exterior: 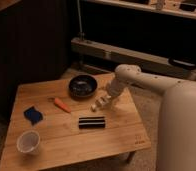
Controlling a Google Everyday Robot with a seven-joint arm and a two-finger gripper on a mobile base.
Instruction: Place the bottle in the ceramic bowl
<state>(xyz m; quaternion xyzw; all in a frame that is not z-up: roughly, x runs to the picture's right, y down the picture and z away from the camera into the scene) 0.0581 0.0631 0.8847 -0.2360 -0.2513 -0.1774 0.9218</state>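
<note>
You are looking down at a wooden counter (116, 137) that is filling the lower left of the frame, with the robot's white body (183, 130) standing at the lower right. The arm (128, 79) is bending in from the right over the counter's far right edge, and the gripper (101, 102) is hanging low near the middle of the frame, just below and to the right of the ceramic bowl (83, 86). The fingers are standing spread apart, not pinching anything that you can make out. The bottle (94, 107) is lying on the counter right at the gripper's tip, on its lower left side; whether the fingers are touching it you cannot tell. The bottle is lying outside the ceramic bowl, near its lower right rim, and the bowl is sitting toward the upper middle of the counter. An orange carrot (61, 104) is lying to the left of the bottle, below the bowl's left side. A black bar (92, 122) is lying flat just below the bottle. A blue object (33, 114) is resting farther left, and a white cup (29, 141) is standing upright near the lower left corner of the counter.
</note>
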